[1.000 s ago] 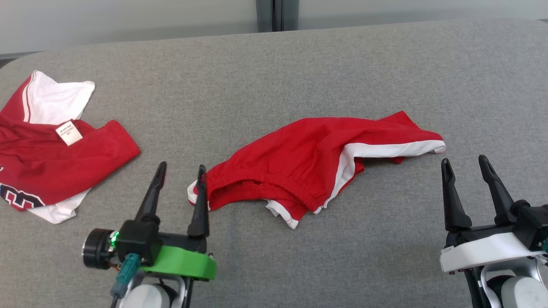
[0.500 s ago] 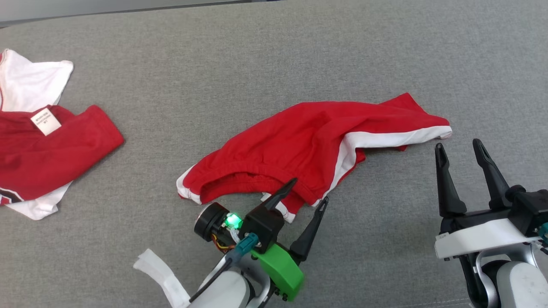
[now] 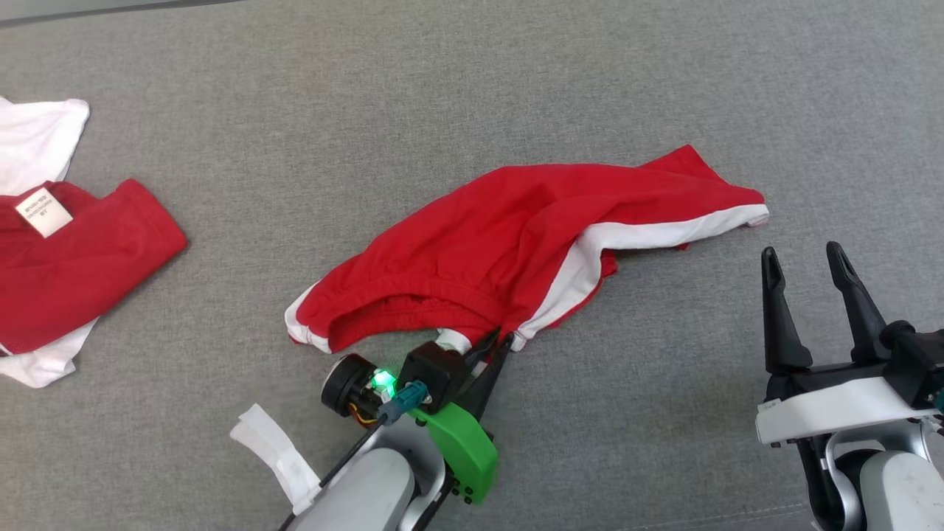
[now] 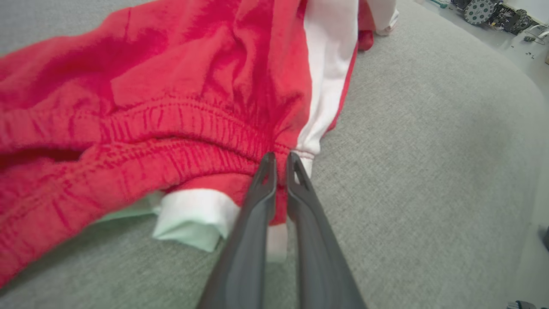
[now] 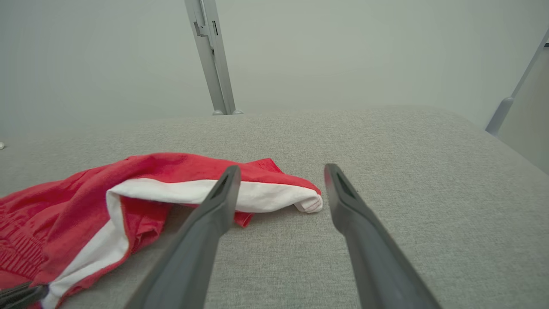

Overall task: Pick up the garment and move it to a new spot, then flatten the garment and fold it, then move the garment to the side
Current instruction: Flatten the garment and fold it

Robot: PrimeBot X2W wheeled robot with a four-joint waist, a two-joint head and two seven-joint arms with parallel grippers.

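Squarely in the middle of a grey padded surface [image 3: 295, 110], the garment [image 3: 516, 236], a pair of red shorts with white trim, lies crumpled. Its gathered waistband [image 4: 171, 128] is turned toward the robot, and one leg stretches out to the robot's right. The left gripper [image 3: 500, 341] reaches in from the lower edge of the head view and meets the near edge of the cloth. Its two dark fingers are pinched almost together on a fold of red fabric at the end of the waistband, just beside the white side stripe [image 3: 649, 232]. That arm's wrist camera shows red cloth caught in the thin gap between the fingers, with a white cuff [image 4: 193, 214] bunched on the surface just to their left. A green light [image 3: 381, 380] glows on the gripper's body. The right gripper [image 3: 804, 254] sits near the tip of the outstretched leg but apart from it, fingers spread wide over bare grey surface. From its own wrist camera, the white-edged hem [image 5: 309, 204] lies beyond the fingertips. Well apart, at the robot's far left, a second red-and-white garment [image 3: 81, 273] lies in a heap, a small white label [image 3: 43, 212] showing on top.
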